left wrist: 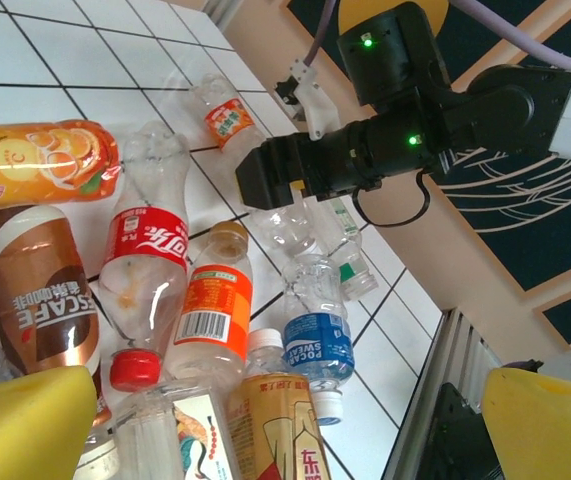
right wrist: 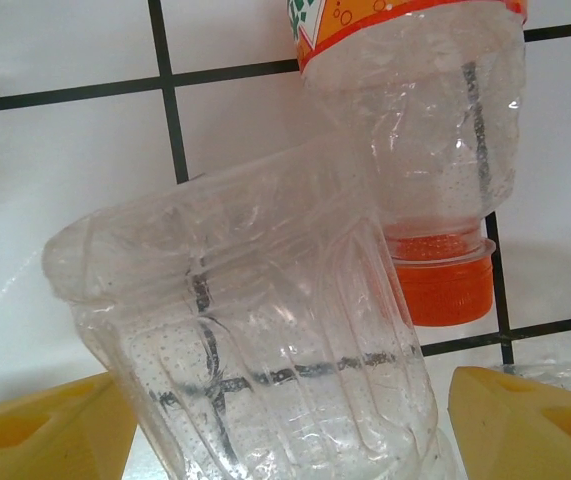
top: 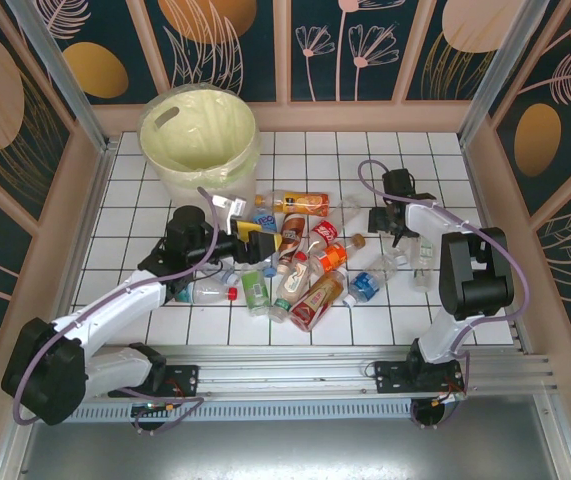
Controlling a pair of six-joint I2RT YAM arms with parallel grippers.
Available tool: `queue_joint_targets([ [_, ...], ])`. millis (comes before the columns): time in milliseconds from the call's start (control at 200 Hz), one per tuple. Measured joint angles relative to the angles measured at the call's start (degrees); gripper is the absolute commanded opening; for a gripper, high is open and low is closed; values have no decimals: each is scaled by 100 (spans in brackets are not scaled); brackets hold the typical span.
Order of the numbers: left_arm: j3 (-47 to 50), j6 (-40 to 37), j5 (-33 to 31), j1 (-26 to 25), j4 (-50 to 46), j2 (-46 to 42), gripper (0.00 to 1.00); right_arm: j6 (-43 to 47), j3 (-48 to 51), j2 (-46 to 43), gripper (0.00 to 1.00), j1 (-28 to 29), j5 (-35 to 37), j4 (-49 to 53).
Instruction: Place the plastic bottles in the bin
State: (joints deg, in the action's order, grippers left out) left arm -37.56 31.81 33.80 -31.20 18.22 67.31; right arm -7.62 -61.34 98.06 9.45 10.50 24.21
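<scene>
Several plastic bottles lie in a heap on the white tiled table. The cream bin with its yellowish liner stands at the back left. My left gripper hovers open over the left side of the heap. In the left wrist view its yellow pads are far apart above a gold-label bottle and a blue-label bottle. My right gripper is open low at the heap's right end. A clear unlabelled bottle lies between its pads, beside an orange-capped bottle.
Wooden walls enclose the table on three sides, and a metal rail runs along the near edge. The right arm shows across the left wrist view. Bare tiles lie to the right and front of the heap.
</scene>
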Motion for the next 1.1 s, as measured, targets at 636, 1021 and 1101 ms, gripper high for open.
queue_joint_targets([
  [636, -208, 46, -264, -144, 0, 267, 99, 13, -133, 162, 75, -109, 166, -177],
  [1021, -254, 90, -448, -184, 2, 256, 99, 131, -584, 503, 72, -203, 142, -249],
  [1101, -254, 90, -479, -184, 2, 216, 99, 131, -717, 614, 72, -203, 140, -264],
])
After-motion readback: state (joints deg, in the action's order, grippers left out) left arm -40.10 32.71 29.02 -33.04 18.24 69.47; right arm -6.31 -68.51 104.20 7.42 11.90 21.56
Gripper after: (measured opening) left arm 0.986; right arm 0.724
